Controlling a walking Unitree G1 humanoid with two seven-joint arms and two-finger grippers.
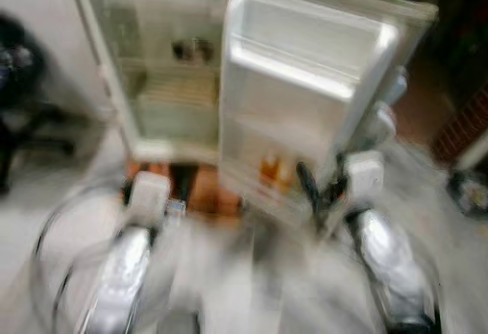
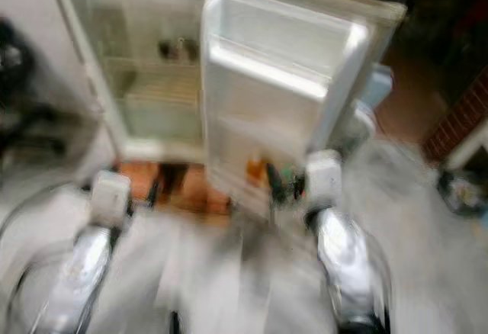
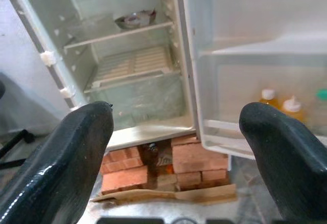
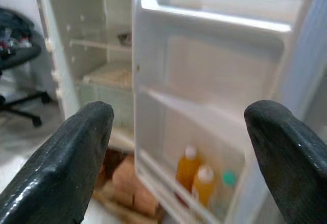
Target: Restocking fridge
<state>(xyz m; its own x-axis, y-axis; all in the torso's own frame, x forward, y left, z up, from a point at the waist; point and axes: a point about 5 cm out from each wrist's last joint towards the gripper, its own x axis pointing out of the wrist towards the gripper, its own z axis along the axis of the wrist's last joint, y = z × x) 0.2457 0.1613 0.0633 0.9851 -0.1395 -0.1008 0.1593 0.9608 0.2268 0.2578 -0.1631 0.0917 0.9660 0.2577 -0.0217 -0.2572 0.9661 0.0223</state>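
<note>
The white fridge (image 1: 168,82) stands open in front of me, its door (image 1: 305,97) swung out to the right. Two orange bottles (image 4: 196,175) and a green-capped one (image 4: 227,183) sit in the door's bottom shelf. A dark bowl (image 3: 134,18) rests on an upper shelf inside. My left gripper (image 3: 176,116) is open and empty, held low before the fridge's base. My right gripper (image 4: 179,116) is also open and empty, close to the door's lower shelf. Both eye views are blurred.
The fridge stands on stacked red bricks (image 3: 173,165) over a sheet of cardboard (image 3: 168,196). A black office chair (image 1: 19,97) is at the left. Cables (image 1: 53,235) loop over the floor at lower left. A brick wall (image 1: 465,124) is at the right.
</note>
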